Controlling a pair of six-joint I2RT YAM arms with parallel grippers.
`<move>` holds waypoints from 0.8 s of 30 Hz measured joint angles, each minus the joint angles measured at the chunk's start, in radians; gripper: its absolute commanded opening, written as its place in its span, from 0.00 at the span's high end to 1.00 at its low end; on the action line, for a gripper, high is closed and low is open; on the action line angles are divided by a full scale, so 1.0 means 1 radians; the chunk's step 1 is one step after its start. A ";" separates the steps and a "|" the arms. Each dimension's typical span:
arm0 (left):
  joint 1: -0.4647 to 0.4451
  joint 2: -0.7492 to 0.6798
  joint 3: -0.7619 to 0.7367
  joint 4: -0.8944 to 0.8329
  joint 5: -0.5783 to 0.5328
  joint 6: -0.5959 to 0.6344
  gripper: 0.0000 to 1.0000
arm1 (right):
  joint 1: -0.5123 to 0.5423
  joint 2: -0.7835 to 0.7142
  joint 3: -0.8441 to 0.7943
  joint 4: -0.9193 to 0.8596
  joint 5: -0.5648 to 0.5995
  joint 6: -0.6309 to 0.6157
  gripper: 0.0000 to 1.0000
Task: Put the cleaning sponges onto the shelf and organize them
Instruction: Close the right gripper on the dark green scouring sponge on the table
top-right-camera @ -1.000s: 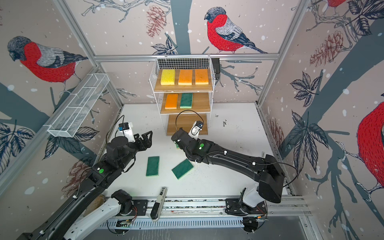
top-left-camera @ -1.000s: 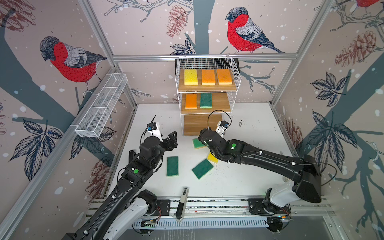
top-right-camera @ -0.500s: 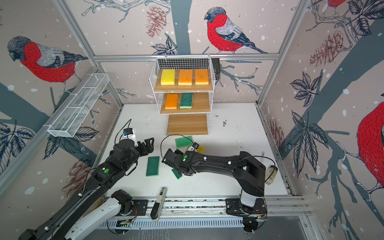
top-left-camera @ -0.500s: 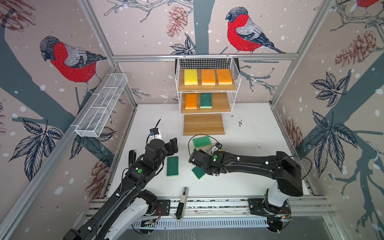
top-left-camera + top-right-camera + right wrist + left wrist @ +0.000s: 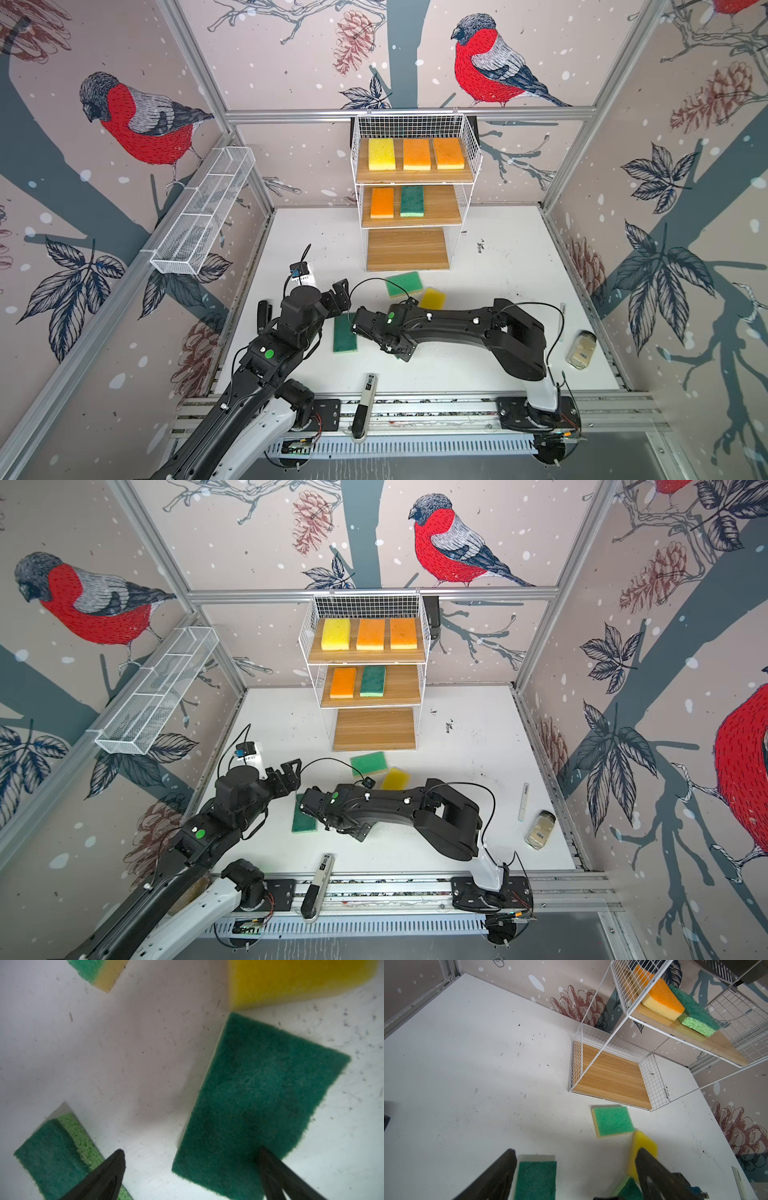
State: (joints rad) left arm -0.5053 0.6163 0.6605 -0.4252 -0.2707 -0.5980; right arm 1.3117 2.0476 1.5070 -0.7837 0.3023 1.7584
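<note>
**Both top views.** The 3-tier shelf point(image 5: 407, 249) point(image 5: 374, 729) of white wire grid and light wooden boards stands at upper centre, at the back of the white table point(image 5: 511, 266).
- **Top board, left to right:** a yellow rectangular foam sponge point(image 5: 381, 154), an orange sponge point(image 5: 417, 154) and a second orange sponge point(image 5: 449, 153).
- **Middle board, left part:** a third orange sponge point(image 5: 382, 202) just beside a dark green scouring sponge point(image 5: 412, 201).

**Loose on the table, 4 sponges at centre frame, below the shelf.**
- A lighter green sponge point(image 5: 404, 284) point(image 5: 613, 1121) lies nearest the shelf.
- A loose yellow sponge point(image 5: 432, 298) point(image 5: 642, 1147) lies just beside it, to its lower right.
- A lengthwise dark green sponge point(image 5: 345, 334) point(image 5: 302, 820) point(image 5: 47, 1157) lies left of centre.
- A hidden dark green sponge point(image 5: 259, 1101) point(image 5: 629, 1189) is almost wholly covered by the right arm point(image 5: 457, 328) in the top views.

**Left gripper** point(image 5: 338, 298) point(image 5: 575, 1150). It hovers left of centre, near the far end of the lengthwise dark green sponge. Its jaws are spread wide and hold nothing.

**Right gripper** point(image 5: 192, 1151). Its jaws are spread wide and nothing is gripped between them. In the right wrist view, 1 finger overlaps the near edge of the hidden dark green sponge and the other overlaps the edge of the lengthwise one. Contact cannot be told.

**Periphery.** A long white mesh basket point(image 5: 203, 212) hangs on the wall at left. A small glass jar point(image 5: 582, 349) stands at lower right.
</note>
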 measured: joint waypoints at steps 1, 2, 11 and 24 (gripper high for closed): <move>0.001 0.000 0.000 -0.004 0.000 0.000 0.10 | 0.002 0.000 0.000 -0.005 -0.003 0.002 0.01; 0.002 0.000 0.000 -0.005 0.000 -0.001 0.09 | 0.003 0.000 0.000 -0.010 -0.008 0.005 0.00; 0.006 0.001 -0.011 -0.005 0.008 -0.004 0.09 | 0.024 -0.010 0.037 -0.092 -0.021 0.050 0.01; 0.010 0.003 -0.011 -0.005 0.017 -0.004 0.09 | 0.029 -0.040 0.013 -0.139 0.004 0.074 0.00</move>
State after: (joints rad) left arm -0.4953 0.6193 0.6491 -0.4297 -0.2535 -0.6018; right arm 1.3407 2.0071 1.5196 -0.9226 0.3065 1.8320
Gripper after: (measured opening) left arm 0.907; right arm 0.994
